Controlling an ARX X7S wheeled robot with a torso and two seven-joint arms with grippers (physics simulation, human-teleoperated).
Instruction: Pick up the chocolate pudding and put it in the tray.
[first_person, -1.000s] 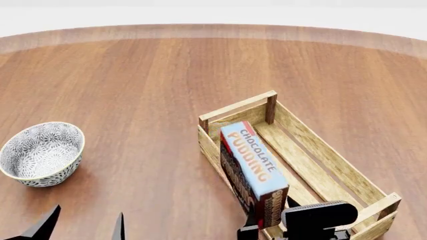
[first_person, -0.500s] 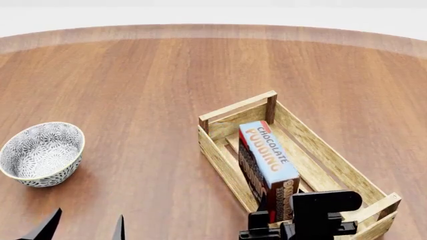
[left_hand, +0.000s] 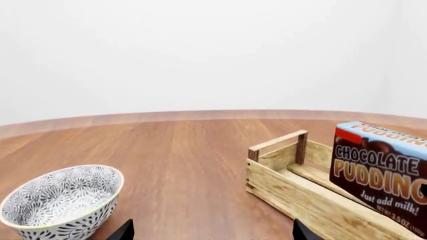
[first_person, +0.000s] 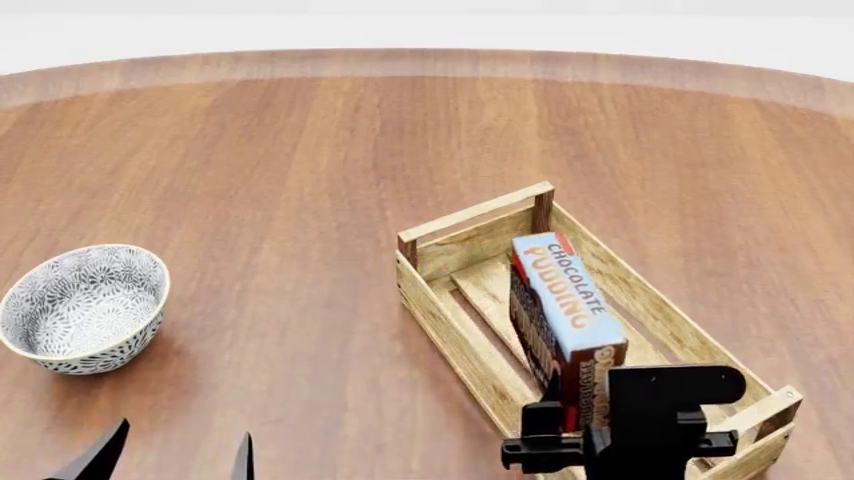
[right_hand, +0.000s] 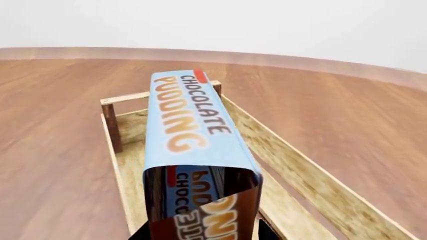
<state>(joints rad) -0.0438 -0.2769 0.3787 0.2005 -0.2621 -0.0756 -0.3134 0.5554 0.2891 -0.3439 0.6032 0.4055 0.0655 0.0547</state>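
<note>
The chocolate pudding (first_person: 567, 305) is a carton with a light-blue face and orange lettering. It stands on edge over the inside of the tray (first_person: 441, 300), a light-wood slatted crate. My right gripper (first_person: 577, 445) is shut on the carton's near end and holds it. In the right wrist view the pudding (right_hand: 193, 130) fills the middle, with the tray (right_hand: 300, 170) below it and dark fingers on both sides of it. In the left wrist view the pudding (left_hand: 380, 170) stands in the tray (left_hand: 293, 192). My left gripper (first_person: 167, 460) is open and empty near the front edge.
A grey-white patterned bowl (first_person: 83, 308) sits on the brown wooden table (first_person: 294, 180) at the left, also in the left wrist view (left_hand: 63, 202). The table's curved far edge runs across the back.
My right gripper has carried the pudding to the right, from above the tray's left wall to over the tray's inside. The left arm has barely moved.
</note>
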